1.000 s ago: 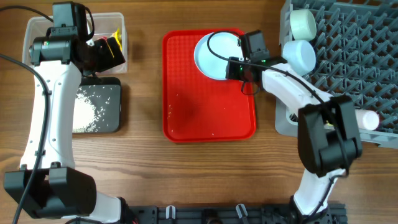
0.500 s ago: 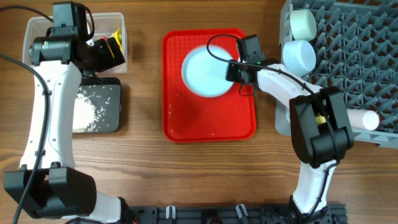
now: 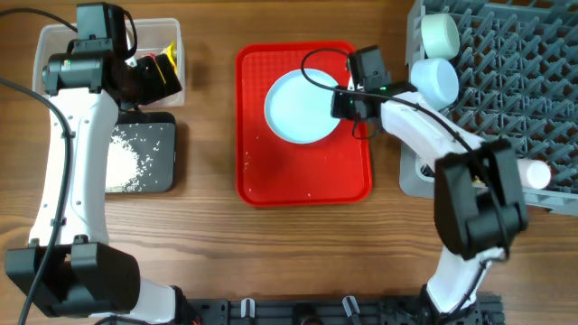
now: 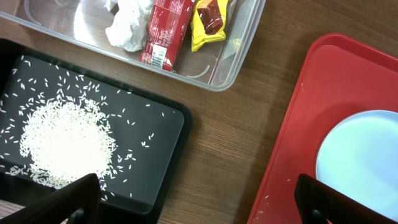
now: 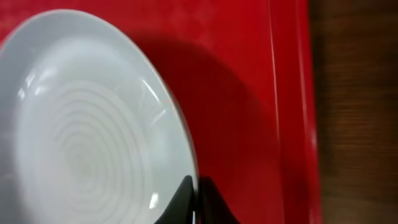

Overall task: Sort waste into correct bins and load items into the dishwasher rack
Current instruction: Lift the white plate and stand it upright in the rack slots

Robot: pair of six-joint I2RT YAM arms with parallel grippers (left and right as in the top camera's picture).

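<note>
Loading dishes — R gripper [image 3: 340,104] nips plate [image 3: 298,108] rim. Next: lift, slot upright in rack [image 3: 515,72]. L gripper [image 4: 199,208] wide, empty.

Even bright light; soft shadows; right wrist view blurred, glare on plate [image 5: 81,143].

Left arm stretched forward, left hand [image 3: 161,79] spread wide; right hand [image 5: 196,191] pinching plate [image 5: 81,137] rim
</note>
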